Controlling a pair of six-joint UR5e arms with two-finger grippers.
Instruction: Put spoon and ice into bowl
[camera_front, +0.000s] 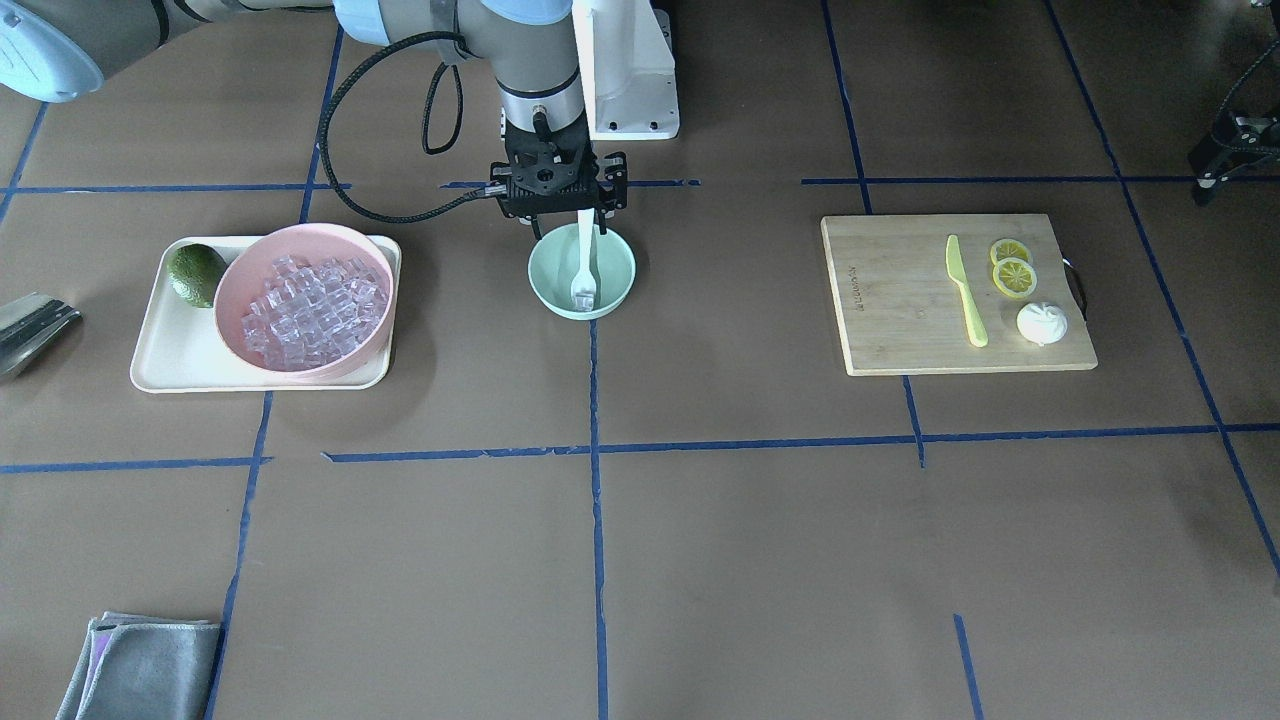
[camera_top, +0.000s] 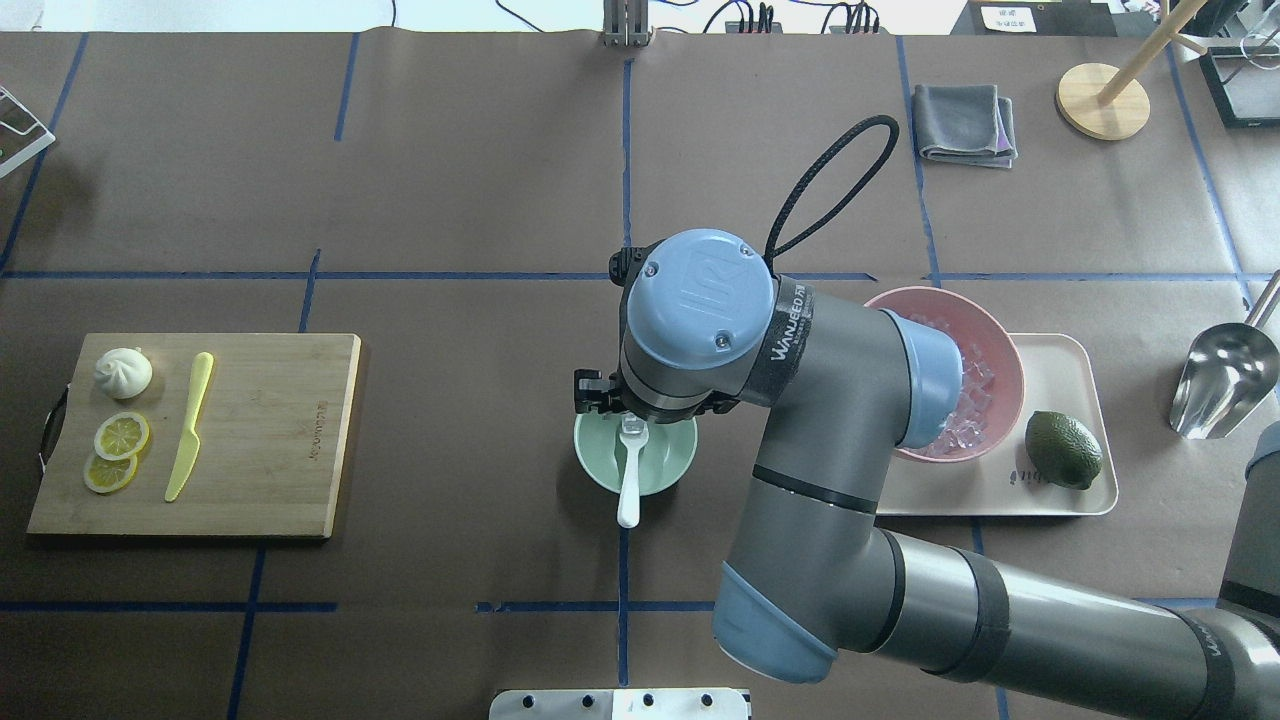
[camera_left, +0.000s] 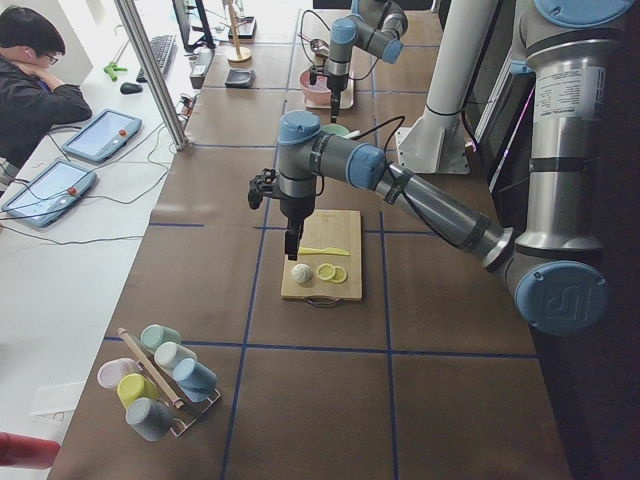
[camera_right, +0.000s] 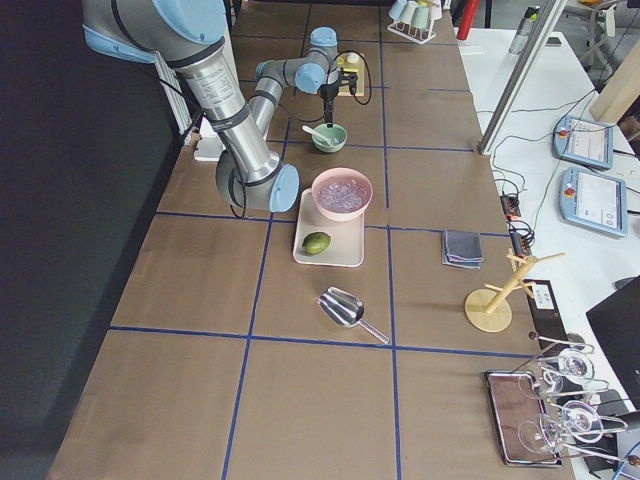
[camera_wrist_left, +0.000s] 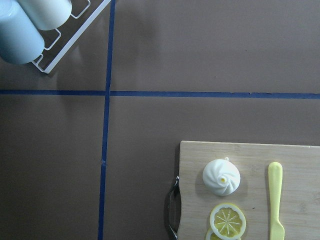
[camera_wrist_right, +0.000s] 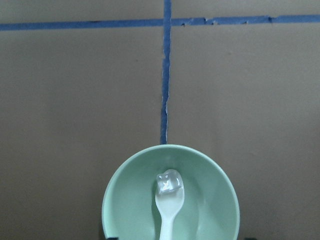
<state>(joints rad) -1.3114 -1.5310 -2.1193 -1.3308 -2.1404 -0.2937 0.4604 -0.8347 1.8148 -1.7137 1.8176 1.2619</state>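
Table seen from over the robot's shoulders. At mid-table, a mint-green bowl (camera_top: 600, 465) with a white spoon (camera_top: 628, 490) resting in it: scoop down inside, slim handle leaning out over the near rim, toward the robot. On the scoop, one clear cube (camera_wrist_right: 168, 182) of ice.

Above the bowl, the right gripper (camera_front: 572, 228), pointing down, jaws apart and gripping nothing.

To the right of the bowl, a cream tray (camera_front: 170, 350). On it, a wider pink bowl (camera_front: 300, 237) heaped with ice (camera_front: 310, 310). Just beside that bowl, on the tray's right end, a dark green fruit (camera_front: 197, 273). Farther right, off the tray, a steel scoop (camera_top: 1222, 380). On the far side, right of centre, a folded grey cloth (camera_top: 963, 123).

To the left, well apart from the bowl, a wooden board (camera_top: 280, 420). On it, a yellow-green knife (camera_top: 190, 425), two lemon slices (camera_top: 120, 437) and a white bun (camera_top: 123, 372).

High over the board's left end, the left gripper (camera_left: 291, 243); cannot tell jaws apart or together.
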